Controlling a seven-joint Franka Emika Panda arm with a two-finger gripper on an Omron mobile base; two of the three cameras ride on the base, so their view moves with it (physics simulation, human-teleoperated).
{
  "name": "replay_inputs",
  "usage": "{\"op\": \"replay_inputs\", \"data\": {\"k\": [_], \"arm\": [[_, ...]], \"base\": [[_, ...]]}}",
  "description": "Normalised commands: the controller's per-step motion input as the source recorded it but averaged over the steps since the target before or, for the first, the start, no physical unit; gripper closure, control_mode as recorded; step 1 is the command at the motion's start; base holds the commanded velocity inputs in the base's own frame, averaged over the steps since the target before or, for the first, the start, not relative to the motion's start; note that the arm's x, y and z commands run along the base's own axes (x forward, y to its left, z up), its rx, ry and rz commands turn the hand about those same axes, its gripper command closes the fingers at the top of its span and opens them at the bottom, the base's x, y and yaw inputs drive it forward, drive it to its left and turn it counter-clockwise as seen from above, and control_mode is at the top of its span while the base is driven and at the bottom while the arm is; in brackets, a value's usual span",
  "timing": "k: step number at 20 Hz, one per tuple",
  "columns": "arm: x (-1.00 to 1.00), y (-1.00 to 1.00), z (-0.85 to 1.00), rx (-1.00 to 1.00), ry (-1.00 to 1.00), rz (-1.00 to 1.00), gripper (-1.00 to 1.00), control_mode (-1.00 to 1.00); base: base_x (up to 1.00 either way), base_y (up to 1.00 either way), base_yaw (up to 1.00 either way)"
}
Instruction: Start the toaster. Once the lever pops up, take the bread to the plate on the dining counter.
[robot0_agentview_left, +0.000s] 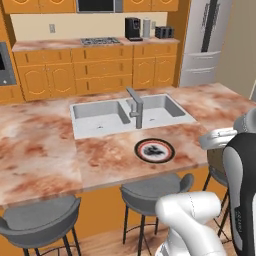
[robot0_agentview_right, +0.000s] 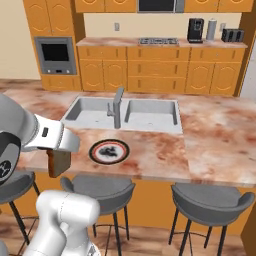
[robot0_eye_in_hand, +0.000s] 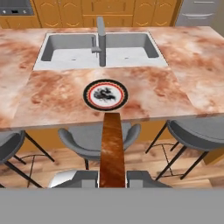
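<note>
Gripping bread (robot0_eye_in_hand: 112, 148) edge-on btwn closed pincer (robot0_eye_in_hand: 112, 178) tips, plate (robot0_eye_in_hand: 106, 94) just ahead on dining counter (robot0_eye_in_hand: 183, 78)

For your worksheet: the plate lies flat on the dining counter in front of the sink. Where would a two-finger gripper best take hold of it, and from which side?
Grip the plate by its dark rim on the stool side, nearest the counter's front edge. It lies flat and low, so only the rim gives the jaws something to pinch. The tap and sink stand behind it, so come from the front.
</note>
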Motion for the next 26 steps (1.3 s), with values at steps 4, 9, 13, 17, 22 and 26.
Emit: {"op": "replay_inputs", "data": {"k": [4, 9, 13, 17, 22, 26], "arm": [[0.00, 0.00, 0.00, 0.00, 0.00, 0.00, 1.00, 1.00], [0.00, 0.00, 0.00, 0.00, 0.00, 0.00, 1.00, 1.00], [0.00, 0.00, 0.00, 0.00, 0.00, 0.00, 1.00, 1.00], [0.00, 0.00, 0.00, 0.00, 0.00, 0.00, 1.00, 1.00], [0.00, 0.00, 0.00, 0.00, 0.00, 0.00, 1.00, 1.00], [0.00, 0.00, 0.00, 0.00, 0.00, 0.00, 1.00, 1.00]], "base": [[0.41, 0.00, 0.00], [0.36, 0.00, 0.00], [0.26, 0.00, 0.04], [0.25, 0.00, 0.07], [0.28, 0.00, 0.07], [0.28, 0.00, 0.07]]}}
